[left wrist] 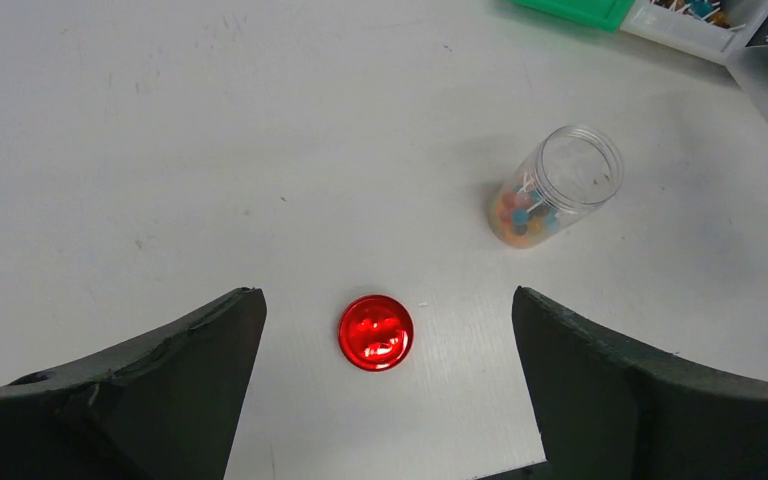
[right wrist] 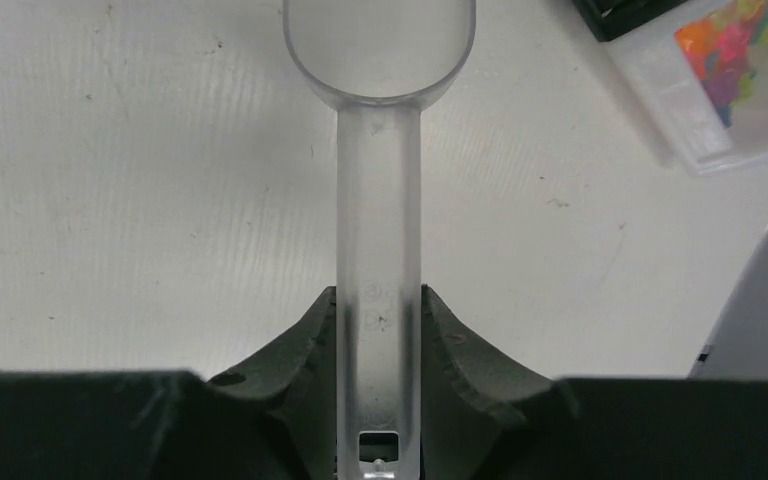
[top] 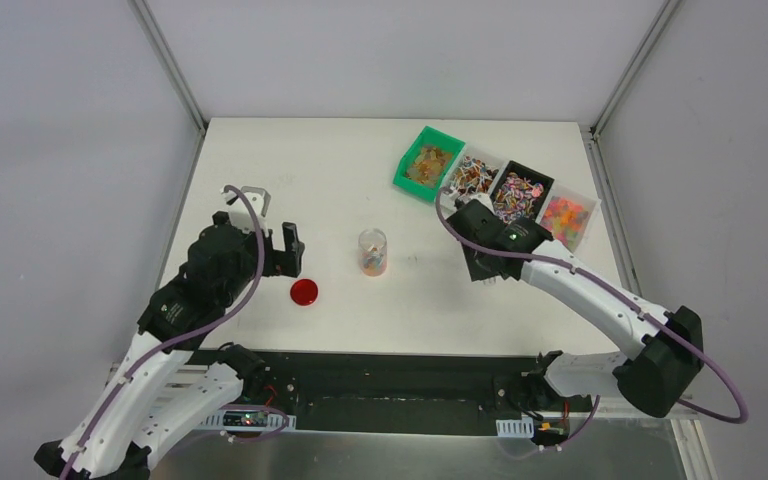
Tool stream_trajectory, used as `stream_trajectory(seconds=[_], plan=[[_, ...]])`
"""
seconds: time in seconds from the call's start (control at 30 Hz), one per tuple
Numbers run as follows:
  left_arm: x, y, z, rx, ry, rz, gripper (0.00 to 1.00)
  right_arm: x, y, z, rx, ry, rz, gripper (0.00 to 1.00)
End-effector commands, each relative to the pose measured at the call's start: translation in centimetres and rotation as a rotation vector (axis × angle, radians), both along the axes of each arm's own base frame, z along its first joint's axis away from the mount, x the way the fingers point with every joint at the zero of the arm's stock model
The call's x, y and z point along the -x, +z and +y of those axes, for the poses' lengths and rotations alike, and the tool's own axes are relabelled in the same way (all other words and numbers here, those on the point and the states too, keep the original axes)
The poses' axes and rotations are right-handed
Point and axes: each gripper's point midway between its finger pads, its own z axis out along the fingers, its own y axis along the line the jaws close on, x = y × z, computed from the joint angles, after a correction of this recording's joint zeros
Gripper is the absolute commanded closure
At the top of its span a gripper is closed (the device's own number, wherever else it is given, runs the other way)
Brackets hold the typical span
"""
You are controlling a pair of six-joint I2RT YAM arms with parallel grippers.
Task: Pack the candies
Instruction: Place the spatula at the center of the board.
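Handle of a clear plastic scoop [right wrist: 378, 250] sits clamped between the right jaws, which are nearly shut on it. The scoop's bowl shows empty and hangs over bare bench [top: 360, 170], just beside the bins. The left jaws stand fully open with nothing in them, hovering above a flat red lid [left wrist: 376, 332] that lies on the bench. Between the two arms stands an open clear jar [top: 372, 250], upright, with a small layer of sweets at its bottom. Most of the candies [top: 516, 196] lie heaped in a row of four bins [top: 406, 160] at the far right of the bench. They look tiny, light and loose, and their glossy surfaces would probably slide against one another and off a finger pad. Pinching them one at a time seems a poor bet. They should be better lifted in bulk by the scoop, held by its stiff handle as it is now. A heap carried in that shallow bowl may roll out if it tips, so the carry to the jar likely wants it level.
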Motion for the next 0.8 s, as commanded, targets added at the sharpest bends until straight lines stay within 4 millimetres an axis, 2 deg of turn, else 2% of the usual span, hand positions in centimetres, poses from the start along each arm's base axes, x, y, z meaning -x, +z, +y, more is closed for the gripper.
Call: stream_trajectory(seconds=[0.0,0.17,0.33,0.47,0.77], plan=[[-1.2,-1.3,-0.6,-0.007,0.02,0.058,0.01,-0.5,0.4,2.1,-0.249,-0.125,-0.109,1.0],[-1.5,-4.0,-1.8,0.009,0.048,0.216,0.05,0.9,-2.7,1.8,-0.291,-0.186,-0.069,0.99],[-0.7,-8.1,-2.4,0.046,0.116,0.394,0.08,2.0,-5.6,1.5,-0.316,-0.219,-0.04,0.98],[-0.2,-11.5,-2.5,0.071,0.193,0.501,0.09,2.6,-8.2,0.6,-0.278,-0.225,-0.027,0.89],[-0.8,-16.2,-1.4,0.047,0.319,0.611,0.17,2.7,-9.5,0.9,-0.331,-0.24,-0.043,0.76]])
